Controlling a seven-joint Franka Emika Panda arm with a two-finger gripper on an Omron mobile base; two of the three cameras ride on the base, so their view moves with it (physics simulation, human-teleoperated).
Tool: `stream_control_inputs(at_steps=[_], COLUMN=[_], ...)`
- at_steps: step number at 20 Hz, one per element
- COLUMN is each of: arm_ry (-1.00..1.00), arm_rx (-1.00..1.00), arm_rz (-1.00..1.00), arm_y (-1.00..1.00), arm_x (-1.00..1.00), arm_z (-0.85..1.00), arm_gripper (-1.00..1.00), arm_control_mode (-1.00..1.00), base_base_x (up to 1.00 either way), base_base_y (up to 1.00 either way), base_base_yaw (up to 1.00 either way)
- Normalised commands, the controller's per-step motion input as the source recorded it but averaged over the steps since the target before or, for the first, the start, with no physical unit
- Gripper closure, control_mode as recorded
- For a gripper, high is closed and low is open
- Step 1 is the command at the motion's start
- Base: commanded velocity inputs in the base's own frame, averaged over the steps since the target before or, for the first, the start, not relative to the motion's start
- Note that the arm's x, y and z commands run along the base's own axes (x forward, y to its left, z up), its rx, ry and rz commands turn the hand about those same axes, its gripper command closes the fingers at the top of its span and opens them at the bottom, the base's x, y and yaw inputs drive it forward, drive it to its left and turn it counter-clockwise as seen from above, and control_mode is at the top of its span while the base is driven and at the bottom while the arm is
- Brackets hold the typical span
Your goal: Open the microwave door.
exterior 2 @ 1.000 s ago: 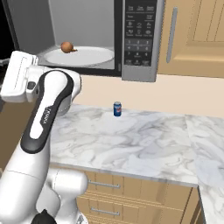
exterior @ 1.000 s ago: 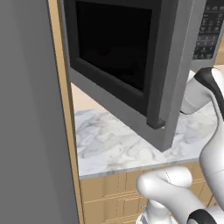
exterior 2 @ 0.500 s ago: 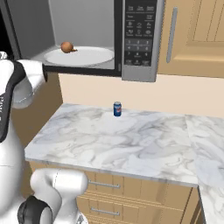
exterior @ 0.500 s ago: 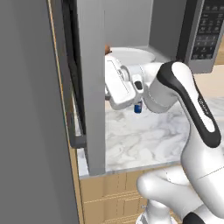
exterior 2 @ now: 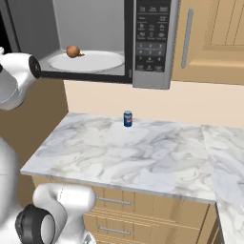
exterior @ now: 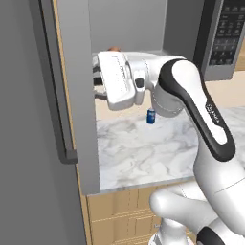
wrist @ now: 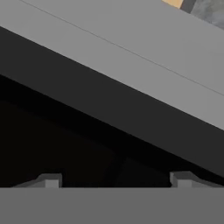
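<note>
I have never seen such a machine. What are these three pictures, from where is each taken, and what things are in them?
This is a simulated kitchen with a white robot arm. Two pictures come from cameras on its base, behind it to the left and right. The third comes from a camera on its hand.

The microwave stands wide open. Its door is swung out, seen edge-on in the left picture, and the arm's tool reaches against it. The tool's fingertips stand apart, holding nothing.

Inside the microwave lies a white plate with a small round brown thing. On the marble counter stands a small blue can.
</note>
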Motion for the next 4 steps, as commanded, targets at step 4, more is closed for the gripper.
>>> stream_control_inputs(at_steps=[4], arm_ry=[0.0], arm_rx=[0.0], arm_rz=[0.0], arm_y=[0.0], arm_x=[0.0], arm_z=[0.0], arm_gripper=[-1.0], arm_control_mode=[-1.0], base_base_x=[0.0], base_base_y=[0.0], base_base_yaw=[0.0])
